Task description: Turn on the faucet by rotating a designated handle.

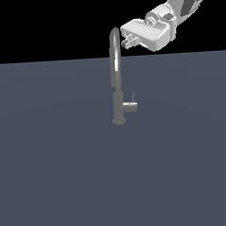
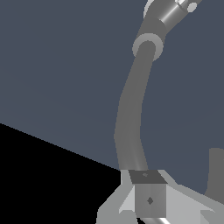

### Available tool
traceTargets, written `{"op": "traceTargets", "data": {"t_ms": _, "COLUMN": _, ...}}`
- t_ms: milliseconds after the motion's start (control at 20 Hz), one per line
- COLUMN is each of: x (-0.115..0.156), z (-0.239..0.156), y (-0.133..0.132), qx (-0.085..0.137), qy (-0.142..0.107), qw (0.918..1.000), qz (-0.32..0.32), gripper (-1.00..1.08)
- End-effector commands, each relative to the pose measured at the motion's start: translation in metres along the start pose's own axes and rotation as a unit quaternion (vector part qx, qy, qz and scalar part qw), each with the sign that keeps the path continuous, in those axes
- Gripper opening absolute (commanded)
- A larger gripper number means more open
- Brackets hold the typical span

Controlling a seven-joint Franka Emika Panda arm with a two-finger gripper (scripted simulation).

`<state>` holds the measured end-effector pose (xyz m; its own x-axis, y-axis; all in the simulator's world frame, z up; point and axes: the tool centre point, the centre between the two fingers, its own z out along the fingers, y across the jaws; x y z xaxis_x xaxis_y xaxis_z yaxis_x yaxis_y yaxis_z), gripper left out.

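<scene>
- Up at the arch of the spout, the white blocky robot hand (image 1: 128, 40) hovers beside the curve, fingers together, holding nothing.
- Below stands the tall grey brushed-metal gooseneck faucet (image 1: 116, 77), upright on the flat slate-grey desk (image 1: 52, 175).
- The short grey metal cylinder handle (image 1: 130, 106) juts sideways toward the exterior view's right, low on the body.
- Looks rigid and likely slick; the stub or its thin pin seems the spot to grip.

Tall slim grey brushed-metal gooseneck faucet (image 1: 116, 77) upright mid-surface on small round base, thicker cyl. lower body, high arched spout curving at top, short grey cyl. handle (image 1: 130, 106) jutting sideways twd exterior view's right, thin lever pin pointing up
</scene>
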<state>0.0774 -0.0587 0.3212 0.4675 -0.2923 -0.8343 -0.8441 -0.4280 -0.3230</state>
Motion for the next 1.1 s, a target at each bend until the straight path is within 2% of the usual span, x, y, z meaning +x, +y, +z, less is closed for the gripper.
{"op": "traceTargets", "data": {"t_ms": 0, "x": 0.021, "z": 0.0, "y": 0.0, "qx": 0.024, "qy": -0.022, "qw": 0.9992, "qz": 0.024, "gripper": -1.0}}
{"op": "traceTargets", "data": {"t_ms": 200, "x": 0.055, "z": 0.001, "y": 0.003, "qx": 0.063, "qy": -0.056, "qw": 0.9944, "qz": 0.063, "gripper": -1.0}}
{"op": "traceTargets", "data": {"t_ms": 450, "x": 0.096, "z": 0.007, "y": 0.009, "qx": 0.111, "qy": -0.097, "qw": 0.9829, "qz": 0.111, "gripper": -1.0}}
{"op": "traceTargets", "data": {"t_ms": 800, "x": 0.149, "z": 0.023, "y": 0.023, "qx": 0.174, "qy": -0.151, "qw": 0.9573, "qz": 0.175, "gripper": -1.0}}
{"op": "traceTargets", "data": {"t_ms": 1050, "x": 0.176, "z": 0.035, "y": 0.031, "qx": 0.205, "qy": -0.178, "qw": 0.9398, "qz": 0.208, "gripper": -1.0}}
